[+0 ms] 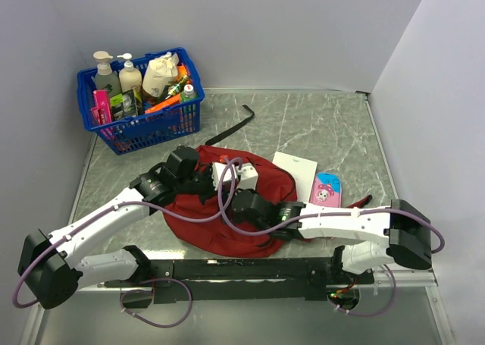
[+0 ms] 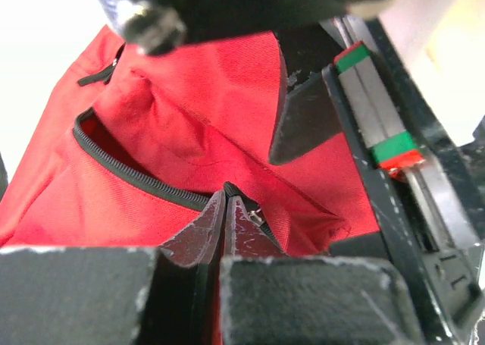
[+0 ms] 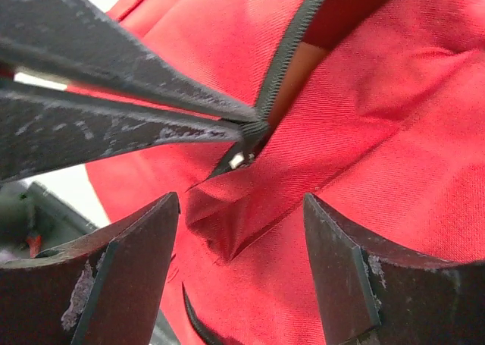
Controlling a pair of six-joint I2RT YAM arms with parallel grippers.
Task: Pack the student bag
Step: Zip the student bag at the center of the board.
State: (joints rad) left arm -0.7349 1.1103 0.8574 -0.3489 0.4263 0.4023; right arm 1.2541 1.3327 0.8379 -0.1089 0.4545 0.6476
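The student bag (image 1: 198, 231) lies flat in the middle of the table, dark red with a black zipper (image 2: 129, 170) partly open. My left gripper (image 1: 233, 186) reaches over it from the left. In the left wrist view that gripper (image 2: 225, 202) is shut on the zipper's end, next to the small metal pull (image 2: 259, 217). My right gripper (image 1: 238, 195) comes in from the right, facing the left one. In the right wrist view it (image 3: 241, 212) is open, straddling a raised fold of red fabric (image 3: 227, 224) just below the pinched zipper end (image 3: 254, 129).
A blue basket (image 1: 144, 133) full of bottles stands at the back left. A white card (image 1: 297, 170) and a pink pencil case (image 1: 326, 190) lie right of the bag. A black strap (image 1: 236, 123) trails behind the bag. Grey walls close in on the left, the back and the right.
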